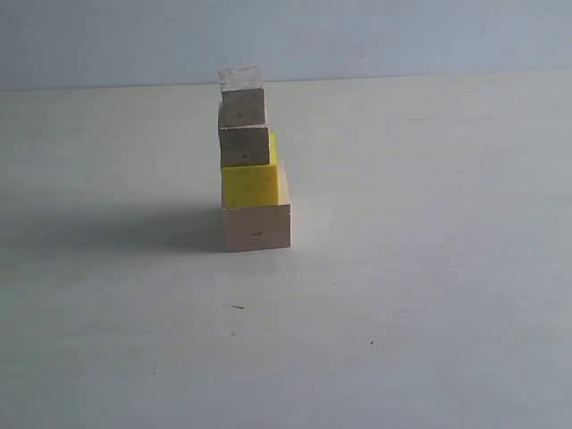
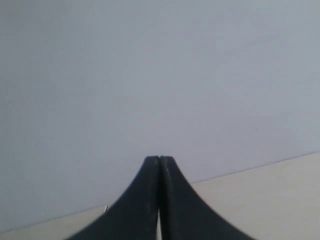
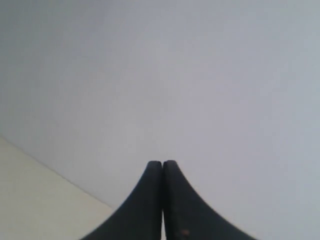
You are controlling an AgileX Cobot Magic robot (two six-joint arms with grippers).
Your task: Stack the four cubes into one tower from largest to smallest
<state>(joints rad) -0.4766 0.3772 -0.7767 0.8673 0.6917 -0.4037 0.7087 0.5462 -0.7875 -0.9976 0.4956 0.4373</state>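
The tower stands left of centre on the table in the exterior view. Its base is the pale wood cube (image 1: pixel 256 227), then the yellow cube (image 1: pixel 250 184), a greyish wood cube (image 1: pixel 245 146) and the smallest greyish cube (image 1: pixel 242 96) on top. The upper cubes sit shifted toward the left edge of the ones below. Neither arm shows in the exterior view. My left gripper (image 2: pixel 159 159) is shut with nothing between its black fingers, facing a plain wall. My right gripper (image 3: pixel 162 163) is likewise shut and empty. No cube appears in either wrist view.
The pale table (image 1: pixel 402 268) stretches wide around the tower, with a grey wall (image 1: pixel 357 36) behind it. A strip of table edge (image 2: pixel 280 190) shows below the left gripper and another strip of table (image 3: pixel 35 200) beside the right.
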